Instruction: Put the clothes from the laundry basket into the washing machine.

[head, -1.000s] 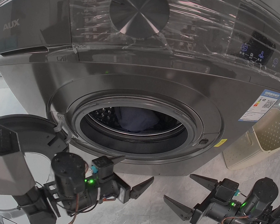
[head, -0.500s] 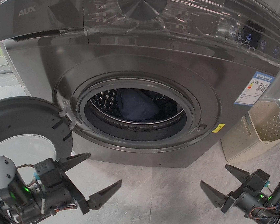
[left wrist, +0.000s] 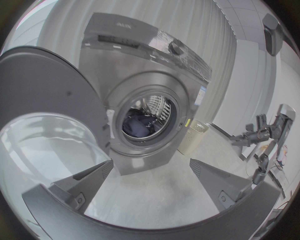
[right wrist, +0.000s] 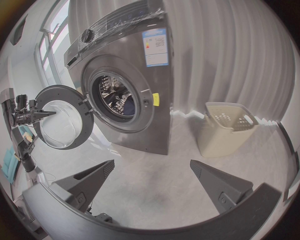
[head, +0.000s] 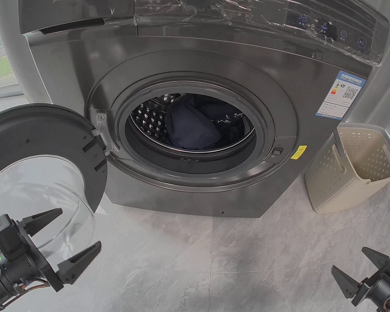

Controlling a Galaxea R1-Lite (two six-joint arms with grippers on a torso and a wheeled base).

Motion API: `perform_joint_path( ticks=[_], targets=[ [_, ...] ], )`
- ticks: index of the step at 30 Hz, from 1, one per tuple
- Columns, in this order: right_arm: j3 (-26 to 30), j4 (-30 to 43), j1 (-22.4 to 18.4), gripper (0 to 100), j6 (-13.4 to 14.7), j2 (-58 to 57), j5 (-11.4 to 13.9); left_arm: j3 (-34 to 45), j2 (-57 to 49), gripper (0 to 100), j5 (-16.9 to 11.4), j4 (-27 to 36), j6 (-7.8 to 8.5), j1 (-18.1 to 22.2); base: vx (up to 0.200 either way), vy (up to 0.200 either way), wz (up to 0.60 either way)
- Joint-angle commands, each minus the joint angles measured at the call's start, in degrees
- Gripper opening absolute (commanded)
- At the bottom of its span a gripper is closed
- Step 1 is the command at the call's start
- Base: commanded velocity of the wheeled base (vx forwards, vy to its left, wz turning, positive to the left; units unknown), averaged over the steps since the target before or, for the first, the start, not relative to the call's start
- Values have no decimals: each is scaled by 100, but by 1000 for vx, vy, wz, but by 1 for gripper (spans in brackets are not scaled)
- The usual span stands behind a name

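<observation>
With dark clothes [head: 192,127] in the washing machine [head: 205,58] drum, laundry basket [head: 335,178] apparently empty beside it, left claw [head: 79,227] and right claw [head: 348,258] both spread, holding nothing, could bump the swung-open door [head: 31,132], left claw hanging close before its glass.

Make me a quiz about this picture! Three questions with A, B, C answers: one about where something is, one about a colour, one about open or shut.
1. The laundry basket stands:
A) on the floor, right of the washing machine
B) on top of it
C) inside it

2. The clothes in the drum are:
A) yellow
B) dark blue
C) white

3. The door is:
A) shut
B) taken off
C) swung open

Answers:
1 A, it sits on the floor by the machine's right side.
2 B, a dark blue heap lies in the drum.
3 C, it hangs wide open at the machine's left.
</observation>
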Motion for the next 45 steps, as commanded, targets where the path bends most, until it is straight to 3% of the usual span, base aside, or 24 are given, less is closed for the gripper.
perform_joint_path(
  ticks=[1, 6, 9, 12, 13, 14, 15, 19, 22, 24, 25, 28, 34, 35, 36, 39, 45],
  targets=[
    [72, 1678, -1044, 100, -56, -2760, 3, 101, -1660, 100, 35, 803, 45, 1034, -200, 0, 0],
    [99, 1924, -1633, 100, -3, -3392, 38, 101, -2706, 100, -62, 1919, -8, 1561, -160, 0, 0],
    [99, 2170, -1870, 100, 6, -3753, 56, 101, -3602, 100, -370, 2886, 1, 1957, 0, 0, 0],
    [99, 2540, -1932, 100, 41, -4087, 65, 101, -4314, 100, -677, 3501, 10, 2238, -67, 0, 0],
    [99, 3076, -1932, 100, 102, -4500, 65, 101, -4973, 100, -1002, 4028, -17, 2545, -200, 0, 0],
    [99, 3076, -1932, 100, 102, -4500, 65, 101, -4973, 100, -1002, 4028, -17, 2545, -200, 0, 0],
    [99, 3752, -1949, 100, 94, -4957, 65, 101, -5492, 100, -1275, 4556, -26, 2756, 0, 0, 0],
    [72, 3937, -1984, 100, 392, -4966, 65, 101, -6081, 100, -1301, 5540, -8, 3187, 0, 0, 0],
    [55, 4034, -2398, 100, 173, -5098, 241, 101, -6090, 100, -994, 5760, 18, 3451, 0, 0, 0],
    [90, 4157, -2582, 100, -38, -5484, 627, 101, -6248, 100, -1108, 5944, 36, 3969, 0, 0, 0],
    [90, 4166, -2565, 100, -56, -5493, 698, 101, -6353, 100, -1231, 5997, 36, 4145, 0, 0, 0],
    [99, 4148, -2529, 100, -47, -5476, 654, 101, -6511, 100, -1433, 5988, 168, 3996, 0, 0, 0],
    [99, 4148, -2547, 100, -29, -5458, 636, 101, -6582, 100, -1055, 6278, 115, 3996, 0, 0, 0],
    [81, 4183, -2547, 100, -126, -5476, 671, 101, -6582, 100, -1055, 6269, 238, 3996, 0, 0, 0],
    [72, 4201, -2529, 100, -161, -5476, 715, 101, -6582, 100, -1064, 6269, 256, 3987, 0, 0, 0],
    [81, 4166, -2538, 100, -170, -5493, 856, 101, -6582, 100, -1073, 6278, 212, 3978, 0, 67, 0],
    [99, 4148, -2538, 100, -144, -5493, 856, 92, -6582, 100, -1169, 6278, 133, 3978, 0, 200, 0]
  ],
)
